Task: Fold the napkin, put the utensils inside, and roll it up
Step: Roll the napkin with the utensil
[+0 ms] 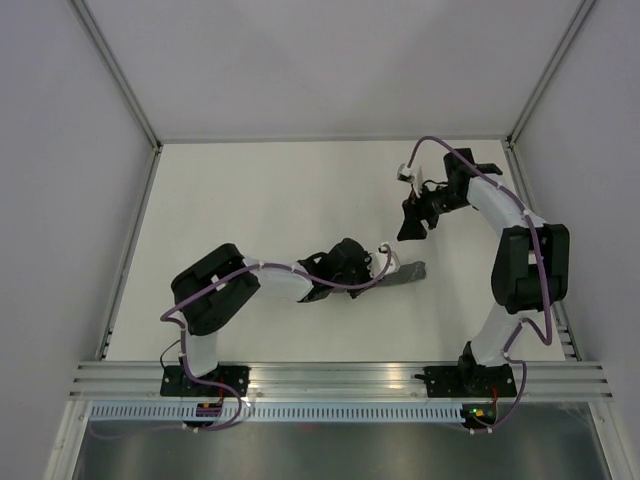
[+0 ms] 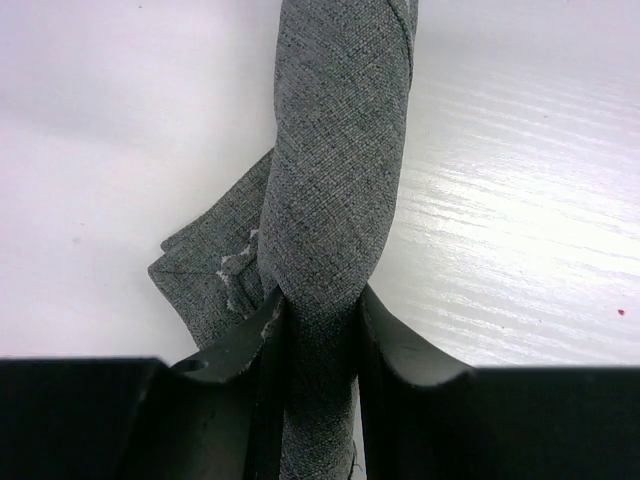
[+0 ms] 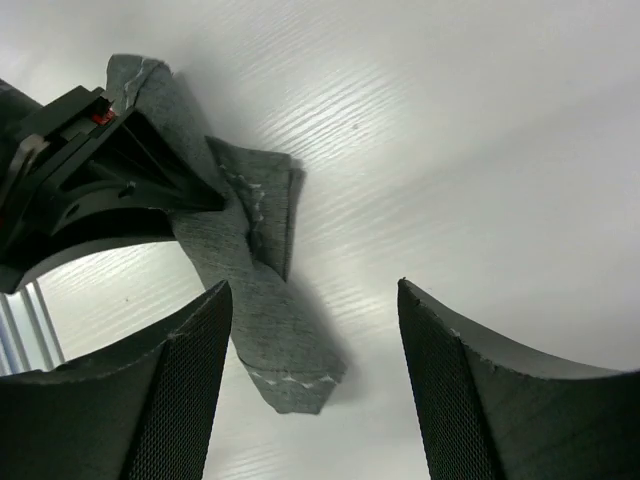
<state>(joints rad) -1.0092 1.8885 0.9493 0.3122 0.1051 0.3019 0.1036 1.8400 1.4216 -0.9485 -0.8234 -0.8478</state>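
Note:
The dark grey napkin lies on the white table loosely folded into a long strip. In the left wrist view the strip runs up from between my fingers, and a loose corner with pale stitching sticks out to its left. My left gripper is shut on the middle of the strip. My right gripper is open and empty, raised above the table behind the strip. In the right wrist view the napkin lies below the open fingers. No pink utensil shows in any view.
The white table is walled by pale panels with metal posts at the back corners. A rail carries both arm bases at the near edge. Purple cables loop along both arms.

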